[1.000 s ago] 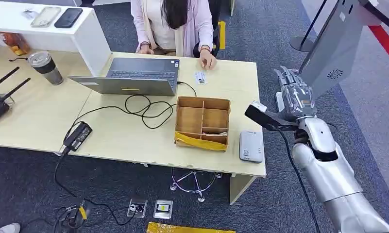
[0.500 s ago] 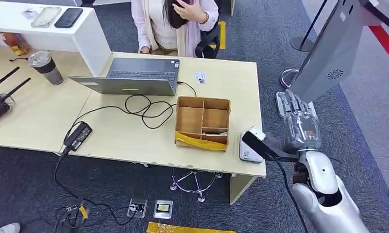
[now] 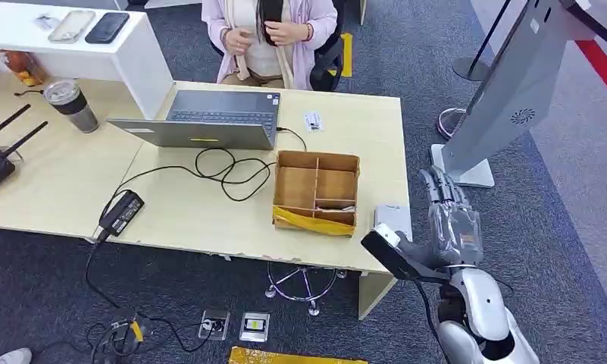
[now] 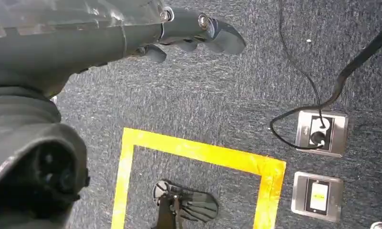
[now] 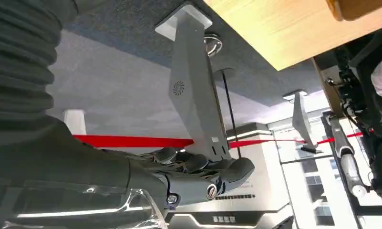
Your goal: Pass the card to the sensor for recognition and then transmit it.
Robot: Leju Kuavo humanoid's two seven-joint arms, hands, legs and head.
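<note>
Right hand (image 3: 453,224) held empty, fingers (image 3: 436,186) spread, right of pale wooden table (image 3: 361,136); small white card (image 3: 312,120) lies far (ungrasped). Left hand (image 4: 198,31) empty, fingers loosely apart.

One laptop (image 3: 209,117), one compartmented box (image 3: 317,192), one tumbler (image 3: 71,105) — and two floor sockets (image 3: 234,325).

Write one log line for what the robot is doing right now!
right hand: empty, fingers straight, beside desk edge | left hand: empty, over carpet | card: on desk near laptop | sensor: untouched
</note>
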